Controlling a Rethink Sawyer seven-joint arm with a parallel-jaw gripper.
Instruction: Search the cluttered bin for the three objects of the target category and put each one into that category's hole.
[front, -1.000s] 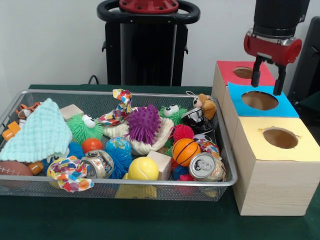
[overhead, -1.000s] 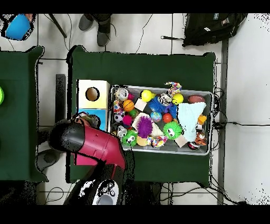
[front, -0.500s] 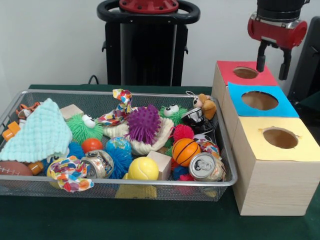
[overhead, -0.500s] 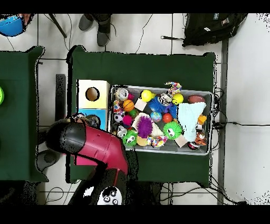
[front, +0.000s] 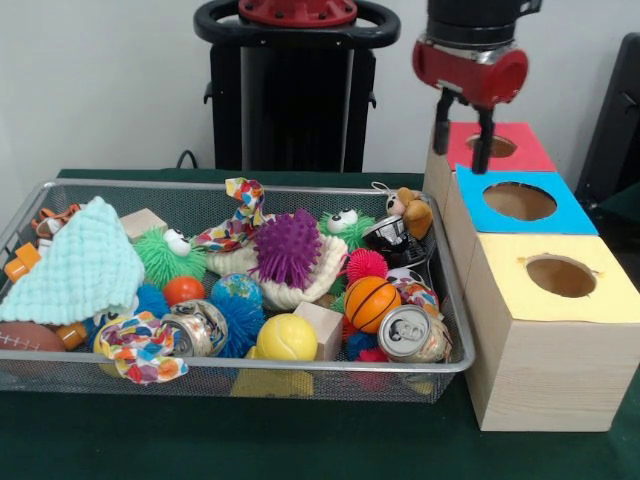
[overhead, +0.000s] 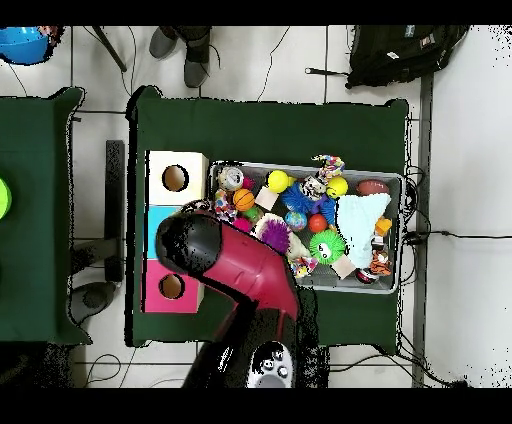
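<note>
Bin contents undisturbed, gripper empty

Bin (front: 60, 375) is sitting on the green surface (front: 300, 440), crowded with balls, cans and toys. Just beside it, the red (front: 520, 135), blue (front: 560, 215) and yellow (front: 610, 295) hole boxes are standing in a row. Gripper (front: 460, 138) is hanging above the bin's edge near the red box, fingers (front: 481, 150) parted and holding nothing.

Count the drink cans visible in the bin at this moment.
2. One silver can lies by the bin's front right corner, top facing the camera. A second, crushed can sits front left of centre beside the blue spiky ball. Clutter may hide more.
</note>
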